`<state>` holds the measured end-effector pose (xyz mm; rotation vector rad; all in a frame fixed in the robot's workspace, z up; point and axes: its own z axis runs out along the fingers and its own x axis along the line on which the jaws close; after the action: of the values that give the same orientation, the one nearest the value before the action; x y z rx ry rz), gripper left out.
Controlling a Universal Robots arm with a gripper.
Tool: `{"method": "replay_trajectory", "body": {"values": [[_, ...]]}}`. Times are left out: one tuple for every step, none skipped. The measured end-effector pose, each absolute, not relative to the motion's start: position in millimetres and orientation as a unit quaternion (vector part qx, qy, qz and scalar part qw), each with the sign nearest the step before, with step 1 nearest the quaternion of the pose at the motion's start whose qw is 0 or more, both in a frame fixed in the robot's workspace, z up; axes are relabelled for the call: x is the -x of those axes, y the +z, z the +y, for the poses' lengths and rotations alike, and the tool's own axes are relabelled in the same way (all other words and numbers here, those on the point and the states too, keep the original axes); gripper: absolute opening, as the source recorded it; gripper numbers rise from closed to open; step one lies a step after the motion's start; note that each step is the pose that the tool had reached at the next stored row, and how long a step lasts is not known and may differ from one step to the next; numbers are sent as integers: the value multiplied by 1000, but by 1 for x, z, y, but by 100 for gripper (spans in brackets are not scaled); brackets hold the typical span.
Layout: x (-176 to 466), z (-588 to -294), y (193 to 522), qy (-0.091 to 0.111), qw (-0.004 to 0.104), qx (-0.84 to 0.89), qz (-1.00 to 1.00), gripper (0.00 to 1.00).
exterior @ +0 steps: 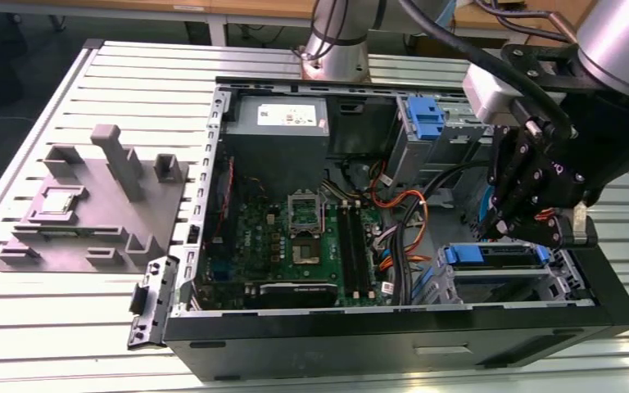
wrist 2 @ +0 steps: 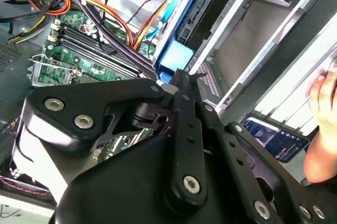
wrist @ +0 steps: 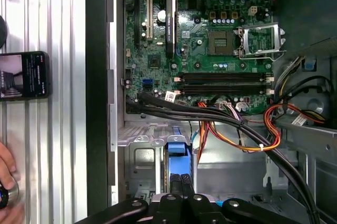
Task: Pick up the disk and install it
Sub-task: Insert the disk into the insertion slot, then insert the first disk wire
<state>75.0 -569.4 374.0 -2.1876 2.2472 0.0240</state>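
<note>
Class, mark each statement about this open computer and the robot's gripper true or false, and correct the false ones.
1. The computer case lies open, with its motherboard showing. True.
2. The gripper hangs over the grey fixture. False: it is just above the disk, at the exterior view's right.
3. A phone lies on the slatted table beside the case. True.
4. All cables inside are black. False: some are orange, yellow and red.

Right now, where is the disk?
The disk is in the drive cage at the exterior view's right, just below the end effector.
</note>
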Motion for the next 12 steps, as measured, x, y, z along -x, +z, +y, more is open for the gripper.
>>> {"method": "replay_trajectory", "body": {"values": [[-75, -569, 374, 8, 3, 698, 717, 12], [-75, -569, 373, 8, 3, 698, 717, 12], [-75, -569, 372, 8, 3, 698, 717, 12], [-75, -569, 372, 8, 3, 698, 717, 12], [-75, -569, 372, 8, 3, 697, 717, 12], [-75, -569, 372, 8, 3, 697, 717, 12], [-75, -569, 372, 8, 3, 697, 717, 12], [-75, -569, 372, 8, 3, 697, 717, 12], [-75, -569, 372, 8, 3, 698, 717, 12], [-75, -569, 372, 8, 3, 698, 717, 12], [-75, -569, 372, 8, 3, 698, 717, 12], [-75, -569, 372, 8, 3, 698, 717, 12]]}}
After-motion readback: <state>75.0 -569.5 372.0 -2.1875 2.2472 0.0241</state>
